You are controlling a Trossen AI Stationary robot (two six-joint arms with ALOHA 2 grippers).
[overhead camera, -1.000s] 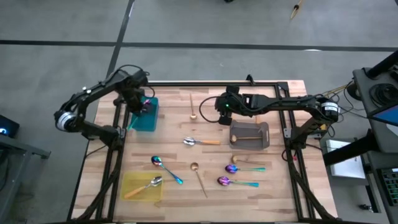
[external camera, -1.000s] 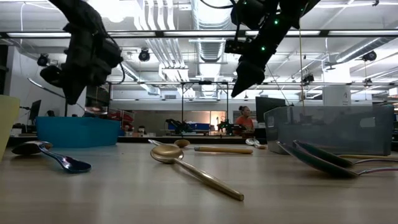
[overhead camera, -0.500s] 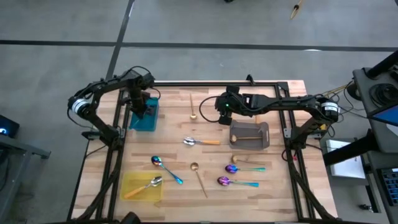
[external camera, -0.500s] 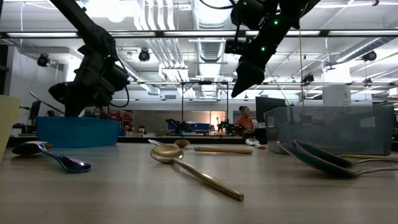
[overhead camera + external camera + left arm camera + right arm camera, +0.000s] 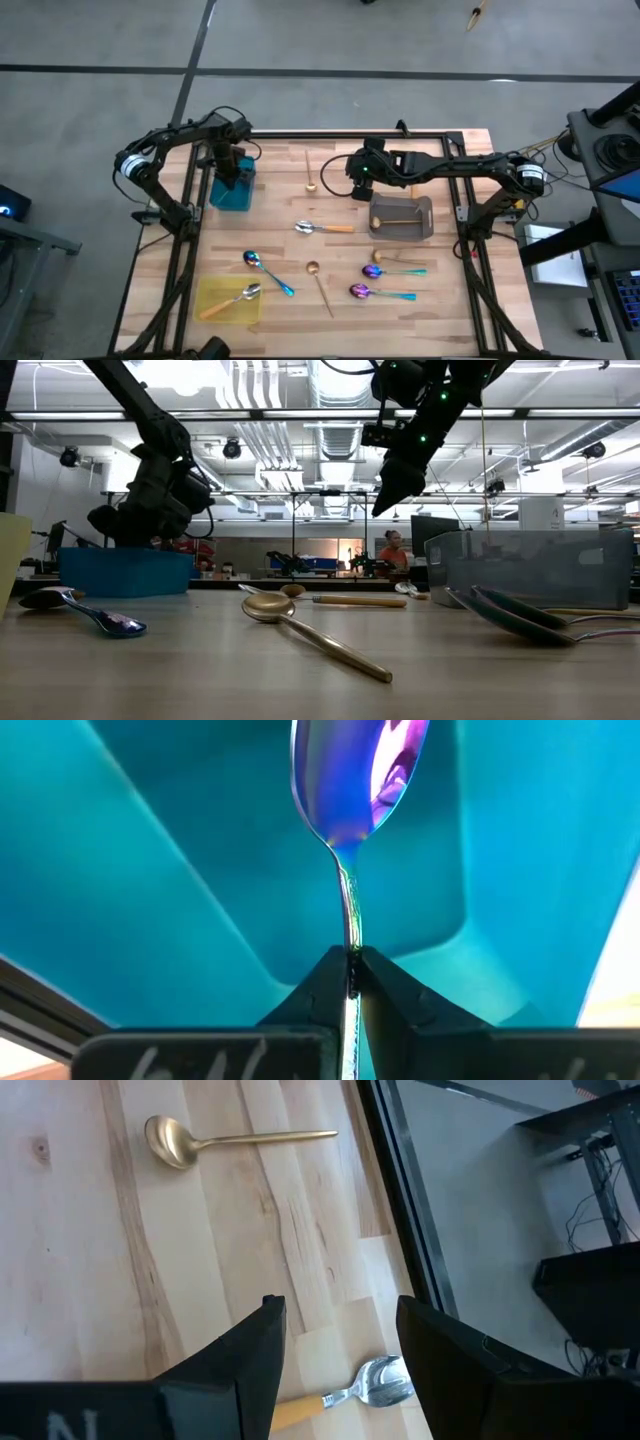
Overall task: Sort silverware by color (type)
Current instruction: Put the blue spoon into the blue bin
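From above, the left gripper (image 5: 231, 170) reaches down into the teal tray (image 5: 232, 194) at the table's far left, while the right gripper (image 5: 354, 187) hovers near mid-table beside the grey tray (image 5: 424, 218). The left wrist view shows its fingers pinched on the neck of an iridescent spoon (image 5: 358, 780) whose bowl hangs inside the tray; the right wrist view shows wide-spread fingers (image 5: 256, 1350) above bare wood, between a gold spoon (image 5: 170, 1140) and an orange-handled spoon (image 5: 372, 1385)
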